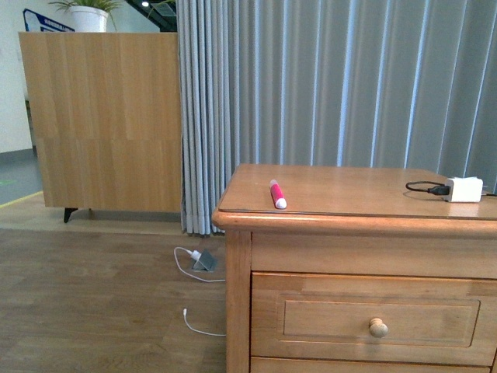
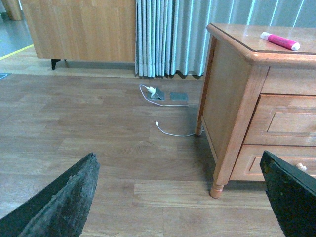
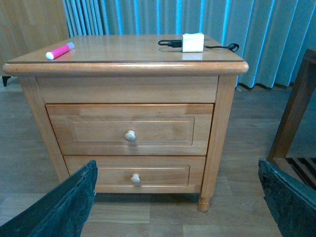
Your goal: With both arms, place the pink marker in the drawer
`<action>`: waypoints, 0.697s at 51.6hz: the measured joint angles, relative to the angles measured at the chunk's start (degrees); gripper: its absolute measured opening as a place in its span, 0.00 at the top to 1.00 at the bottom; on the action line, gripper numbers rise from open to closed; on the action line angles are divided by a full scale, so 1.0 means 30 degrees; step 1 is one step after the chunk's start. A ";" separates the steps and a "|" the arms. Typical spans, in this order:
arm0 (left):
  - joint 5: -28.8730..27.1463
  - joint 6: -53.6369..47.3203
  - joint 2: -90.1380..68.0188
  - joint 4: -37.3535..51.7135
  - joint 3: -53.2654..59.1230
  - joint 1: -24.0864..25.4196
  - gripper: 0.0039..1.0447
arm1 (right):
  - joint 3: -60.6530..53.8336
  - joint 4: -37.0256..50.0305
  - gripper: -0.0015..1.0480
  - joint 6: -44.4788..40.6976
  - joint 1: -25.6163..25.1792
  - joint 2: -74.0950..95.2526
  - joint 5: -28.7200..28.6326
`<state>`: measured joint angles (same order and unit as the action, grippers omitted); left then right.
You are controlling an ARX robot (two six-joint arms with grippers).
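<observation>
The pink marker lies on the dresser top, near its left front corner, with the drawer below it shut. Your left gripper and right gripper hover clear, jaws spread wide and empty. Likely step 1: close the right on the knob and pull straight.

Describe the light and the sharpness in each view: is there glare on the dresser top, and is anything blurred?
Front view: soft even light, slightly hazy; a pale sheen on the dresser top near the charger. Left wrist view: the near fingers are dark and soft, the marker clear. Right wrist view: the curtain looks strongly blue; the charger reflects in the top.
</observation>
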<state>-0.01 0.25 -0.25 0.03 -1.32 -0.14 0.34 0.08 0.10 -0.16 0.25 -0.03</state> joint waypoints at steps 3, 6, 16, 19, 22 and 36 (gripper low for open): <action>0.0000 0.0000 0.0000 0.0000 0.0000 0.0000 0.06 | 0.0000 0.0000 0.08 0.0000 0.0000 0.0000 0.0000; 0.0000 0.0000 0.0000 0.0000 0.0000 0.0000 0.06 | 0.0000 0.0000 0.08 0.0000 0.0000 0.0000 0.0000; 0.0000 0.0000 0.0000 0.0000 0.0000 0.0000 0.06 | 0.0000 0.0000 0.08 0.0000 0.0000 0.0000 0.0000; 0.0000 0.0000 0.0000 0.0000 0.0000 0.0000 0.06 | 0.0000 0.0000 0.08 0.0000 0.0000 0.0000 -0.0007; 0.0000 0.0000 0.0000 0.0000 0.0000 0.0000 0.06 | 0.0000 0.0000 0.08 0.0000 0.0000 0.0000 0.0000; 0.0000 0.0000 0.0000 0.0000 0.0000 0.0000 0.06 | 0.1741 -0.2892 0.08 0.2120 0.0648 0.3810 -0.0379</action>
<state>-0.01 0.25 -0.25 0.03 -1.32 -0.14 5.56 -8.60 6.46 1.78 11.68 -1.17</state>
